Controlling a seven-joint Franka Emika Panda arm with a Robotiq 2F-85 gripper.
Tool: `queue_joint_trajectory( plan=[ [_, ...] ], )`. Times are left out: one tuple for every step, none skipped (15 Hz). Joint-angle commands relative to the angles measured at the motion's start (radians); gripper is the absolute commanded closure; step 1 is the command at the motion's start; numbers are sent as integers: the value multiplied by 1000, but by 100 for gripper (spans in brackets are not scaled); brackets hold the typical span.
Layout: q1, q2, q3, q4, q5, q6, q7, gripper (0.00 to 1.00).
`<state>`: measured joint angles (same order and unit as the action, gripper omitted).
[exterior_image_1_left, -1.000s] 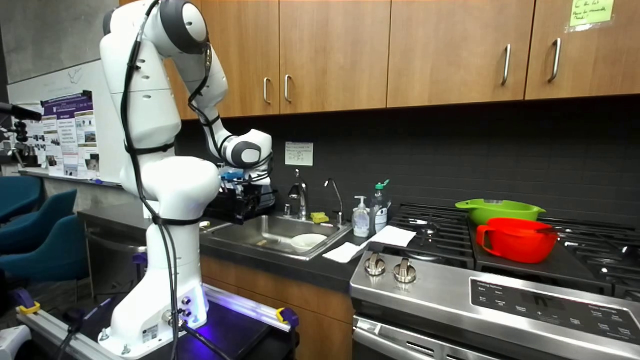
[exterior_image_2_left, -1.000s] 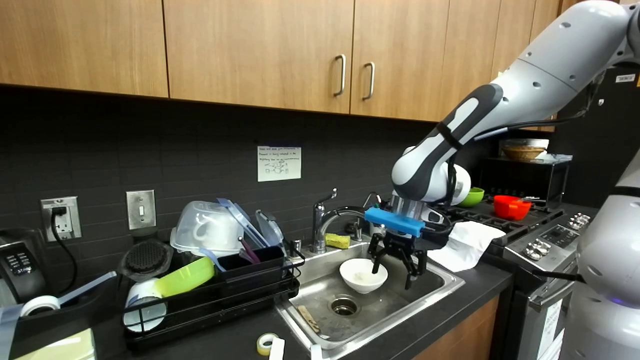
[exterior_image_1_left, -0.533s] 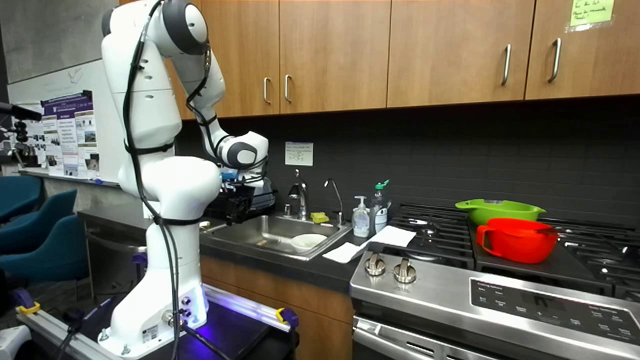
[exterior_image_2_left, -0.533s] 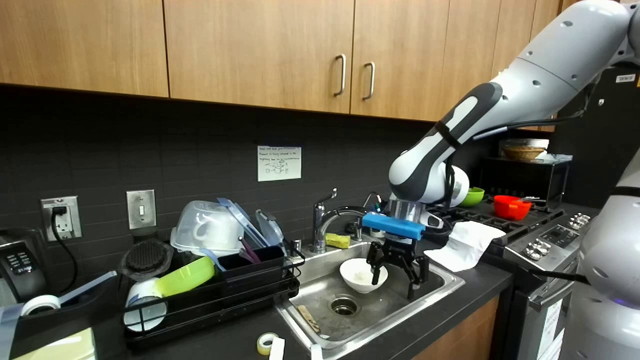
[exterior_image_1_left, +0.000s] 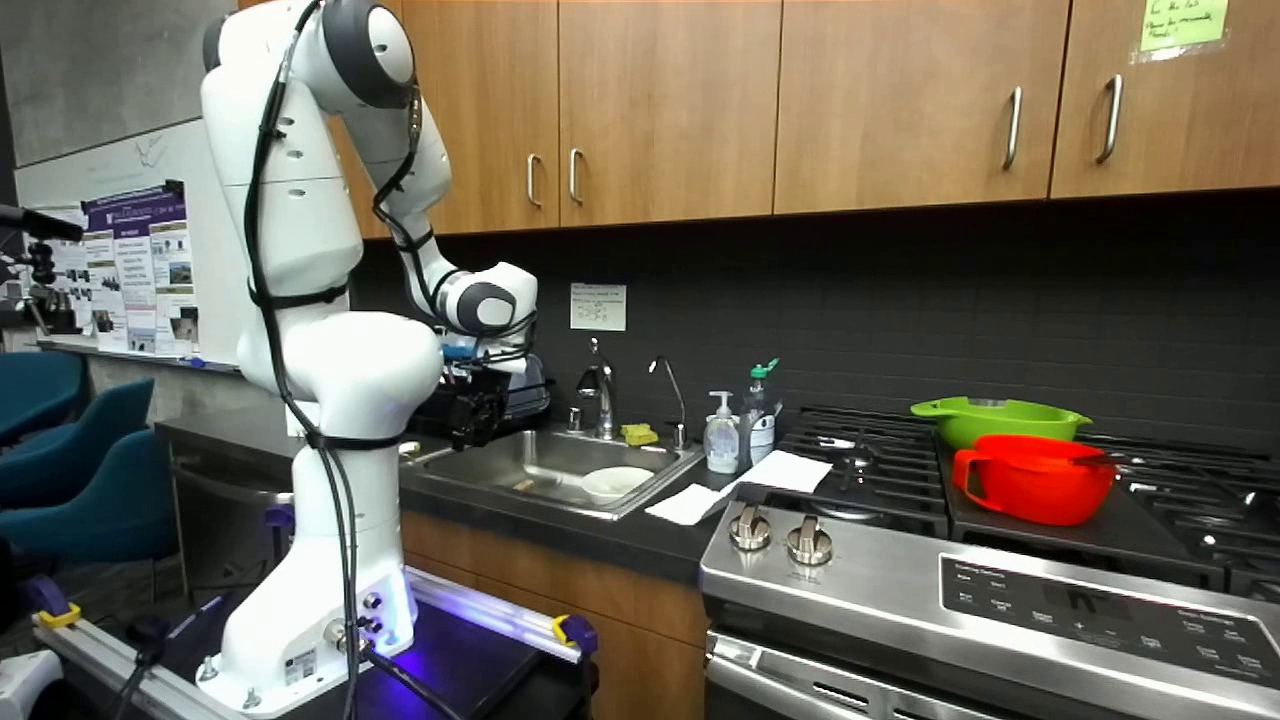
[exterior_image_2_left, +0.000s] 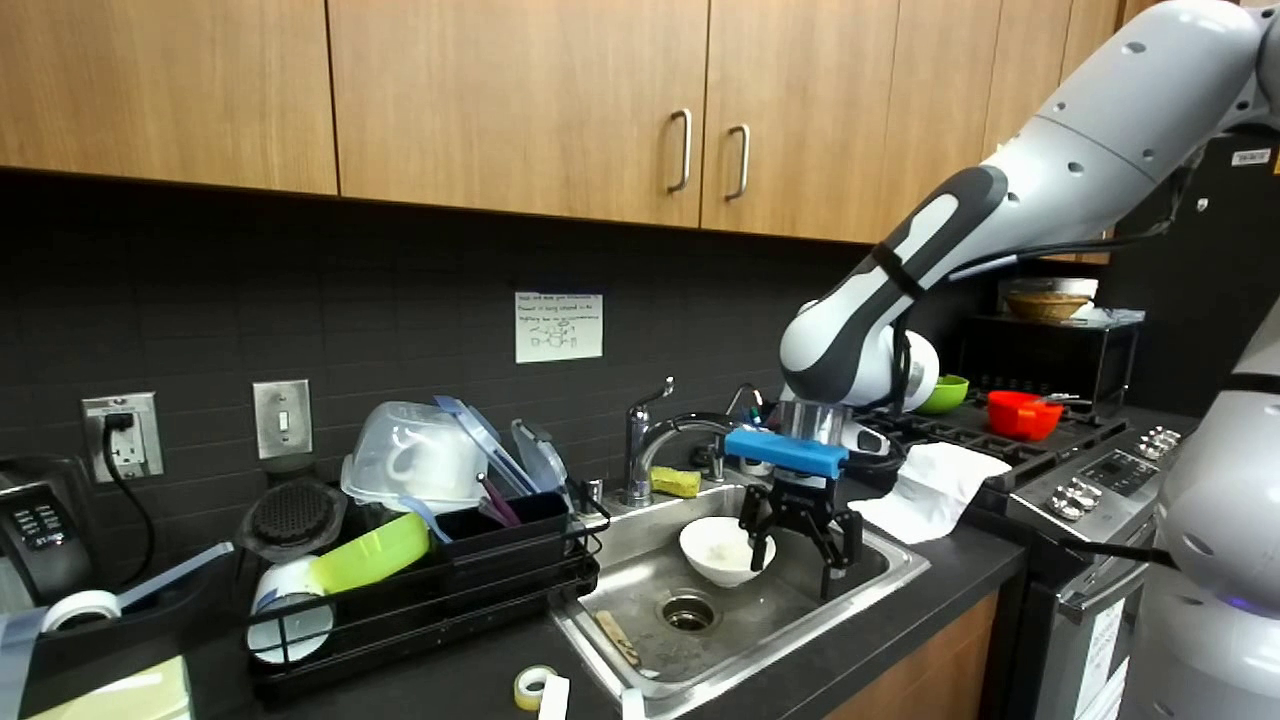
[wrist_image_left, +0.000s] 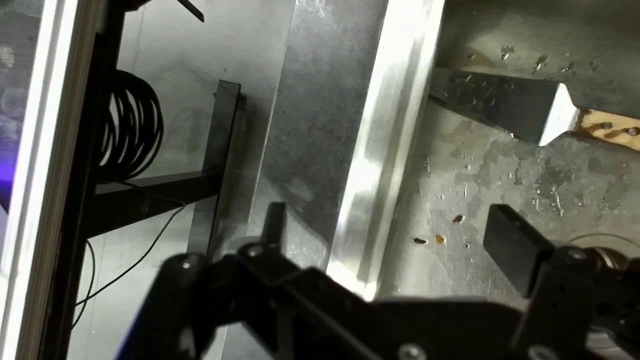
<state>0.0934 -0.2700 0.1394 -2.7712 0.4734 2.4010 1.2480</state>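
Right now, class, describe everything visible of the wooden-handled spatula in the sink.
The spatula has a wet-looking metallic blade, a bent neck and a riveted, stained wooden handle that runs out of the wrist view. It lies on the bottom of the sink, blade end toward the rim. The open gripper does not touch it.

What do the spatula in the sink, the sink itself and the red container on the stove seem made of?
Spatula blade: shiny metal, judging by bright glare near its tan, riveted handle, which looks wooden. Sink: satin metal, probably stainless steel, grey with bright highlights. Red container: smooth, evenly coloured, perhaps plastic or silicone.
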Motion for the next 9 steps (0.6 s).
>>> queue_joint_trajectory(
  plan=[
    [-21, -22, -18, -8, -4, 25, 2, 0],
    [-29, -23, -30, -8, 0, 25, -5, 0],
    [-39, -24, -44, -8, 4, 20, -11, 0],
    [-47, -25, -56, -8, 9, 19, -19, 0],
    [-58, -28, -71, -8, 15, 11, -24, 0],
    [-68, -29, -82, -8, 14, 7, -23, 0],
    [-77, -32, -94, -8, 15, 3, -22, 0],
    [-87, -36, -103, -8, 10, -2, -22, 0],
    [-98, -41, -112, -8, 3, -8, -18, 0]
  ],
)
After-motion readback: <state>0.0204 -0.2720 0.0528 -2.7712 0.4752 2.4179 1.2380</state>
